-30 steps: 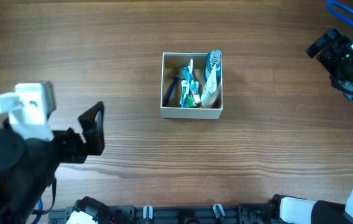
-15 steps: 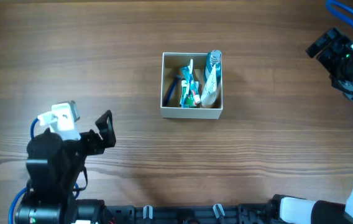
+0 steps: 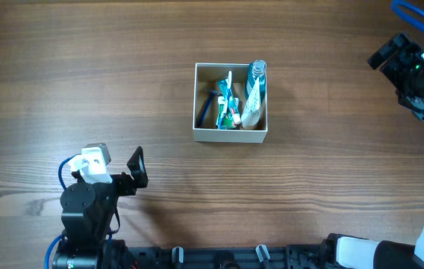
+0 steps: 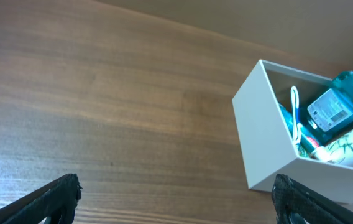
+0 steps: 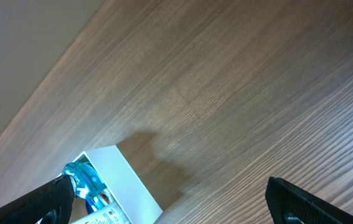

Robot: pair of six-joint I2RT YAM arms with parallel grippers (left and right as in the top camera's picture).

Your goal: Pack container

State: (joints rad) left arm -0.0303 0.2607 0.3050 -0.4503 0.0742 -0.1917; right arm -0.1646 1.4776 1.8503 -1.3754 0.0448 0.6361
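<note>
Container sits at the middle of the wooden table, open side up, and it has not shifted over the last second.

What has changed is my left arm. It filled the left edge of the overhead view a second ago and has since drawn back to the near-left corner, folded small. The left gripper now stands well apart from the box. Its fingers are spread wide with nothing between them. The right gripper has held its place at the far right, equally wide and equally empty.

With no loose item on the table and both hands bare, I judge the packing done, or close to it, and the retreat a return to rest.

From overhead I can read the load: a teal bottle against the right wall, a white tube just beside it, and a toothbrush toward the middle.

The left wrist view adds the white outer wall from low down and the bottle's label. The right wrist catches only one corner and the bottle's cap.
</note>
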